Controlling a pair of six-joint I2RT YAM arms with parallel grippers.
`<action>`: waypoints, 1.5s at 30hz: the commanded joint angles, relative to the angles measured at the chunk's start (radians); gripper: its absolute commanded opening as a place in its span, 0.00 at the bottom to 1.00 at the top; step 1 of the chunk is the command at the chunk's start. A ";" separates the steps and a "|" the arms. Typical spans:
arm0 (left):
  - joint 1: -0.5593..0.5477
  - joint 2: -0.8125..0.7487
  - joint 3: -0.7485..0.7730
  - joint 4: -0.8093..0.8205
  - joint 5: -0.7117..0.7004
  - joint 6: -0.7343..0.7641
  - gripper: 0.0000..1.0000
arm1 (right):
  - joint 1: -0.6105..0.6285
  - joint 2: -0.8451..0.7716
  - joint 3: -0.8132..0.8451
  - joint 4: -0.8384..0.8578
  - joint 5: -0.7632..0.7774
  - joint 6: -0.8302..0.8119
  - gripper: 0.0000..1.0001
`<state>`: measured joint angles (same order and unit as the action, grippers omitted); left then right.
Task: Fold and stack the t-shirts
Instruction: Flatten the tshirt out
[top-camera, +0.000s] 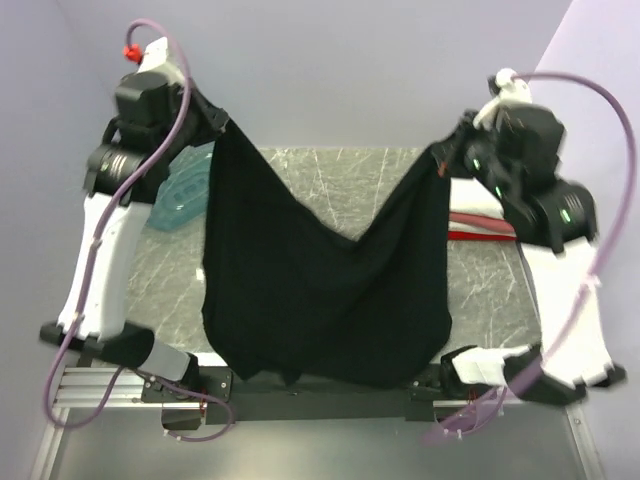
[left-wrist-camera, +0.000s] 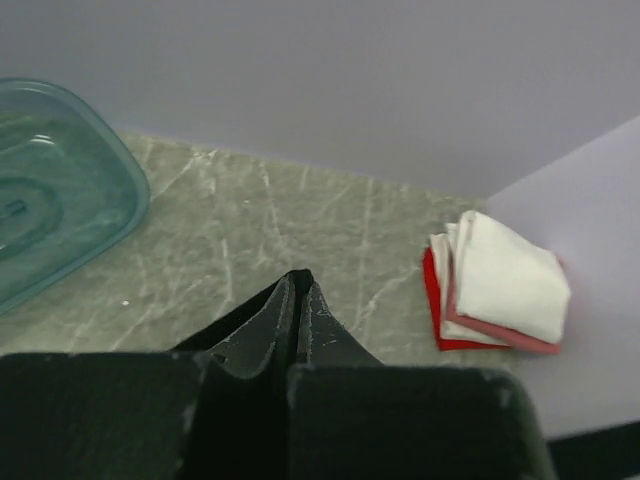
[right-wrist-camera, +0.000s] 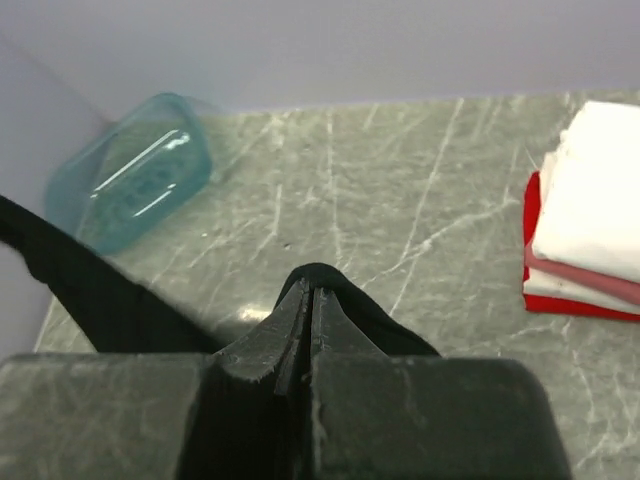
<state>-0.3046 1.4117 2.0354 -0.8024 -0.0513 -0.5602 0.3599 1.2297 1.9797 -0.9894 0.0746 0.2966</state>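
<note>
The black t-shirt (top-camera: 320, 290) is held spread above the table (top-camera: 340, 180), its long axis running left to right and its middle sagging. Its upper corners are pinched in the closed left gripper (top-camera: 222, 128) and the closed right gripper (top-camera: 443, 155). A folded stack (left-wrist-camera: 495, 285) of white, pink and red shirts lies at the far right. In the teal tub (left-wrist-camera: 50, 190) at the far left, only its own moulded floor is seen.

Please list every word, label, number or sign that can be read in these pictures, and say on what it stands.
None can be read.
The teal tub has faint marks on its base, too blurred to read.
The black t-shirt and the folded stack show no print.
</note>
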 joint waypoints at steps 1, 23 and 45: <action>-0.002 -0.010 0.221 0.045 -0.078 0.072 0.01 | -0.077 0.074 0.174 0.072 -0.035 -0.016 0.00; -0.002 -0.401 0.172 0.131 0.044 0.057 0.01 | -0.137 -0.232 0.247 0.074 -0.127 -0.010 0.00; -0.002 -0.246 0.074 0.144 0.105 0.042 0.01 | -0.137 -0.196 0.016 0.152 0.033 -0.039 0.00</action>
<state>-0.3046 1.0237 2.1464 -0.6559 0.0406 -0.5388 0.2253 0.9363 2.0663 -0.9108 0.0471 0.2859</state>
